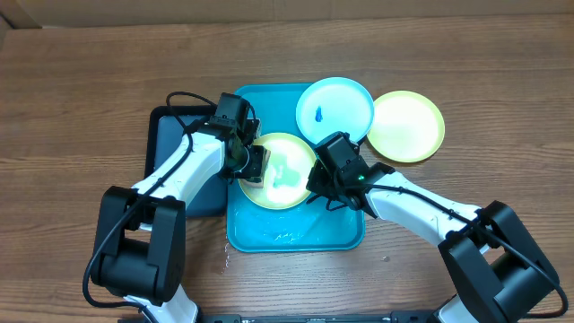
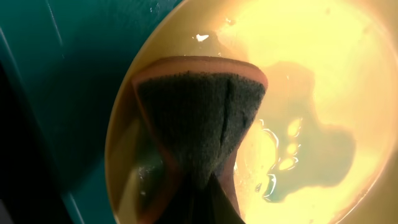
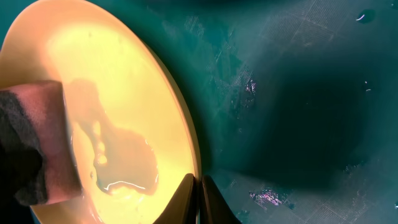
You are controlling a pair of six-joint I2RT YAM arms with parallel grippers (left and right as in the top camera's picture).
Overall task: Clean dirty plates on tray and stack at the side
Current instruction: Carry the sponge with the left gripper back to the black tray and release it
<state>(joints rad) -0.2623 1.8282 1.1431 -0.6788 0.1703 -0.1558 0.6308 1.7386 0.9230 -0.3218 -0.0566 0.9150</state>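
A yellow-green plate [image 1: 285,172] lies in the turquoise tray [image 1: 296,235], wet with a greenish puddle on it. My left gripper [image 1: 253,164] is shut on a sponge [image 2: 199,118], dark pad up with an orange body, pressed on the plate's left part [image 2: 323,74]. My right gripper [image 1: 320,182] is shut on the plate's right rim [image 3: 189,149]; the sponge shows at the left of the right wrist view [image 3: 31,149]. A light blue plate [image 1: 334,109] with a blue smudge leans on the tray's far right corner. A second yellow-green plate [image 1: 406,126] lies on the table, right of the tray.
A black tray [image 1: 175,144] sits left of the turquoise tray, under my left arm. Water lies on the turquoise tray's floor [image 3: 292,93] and near its front left corner. Bare wooden table [image 1: 81,108] surrounds everything.
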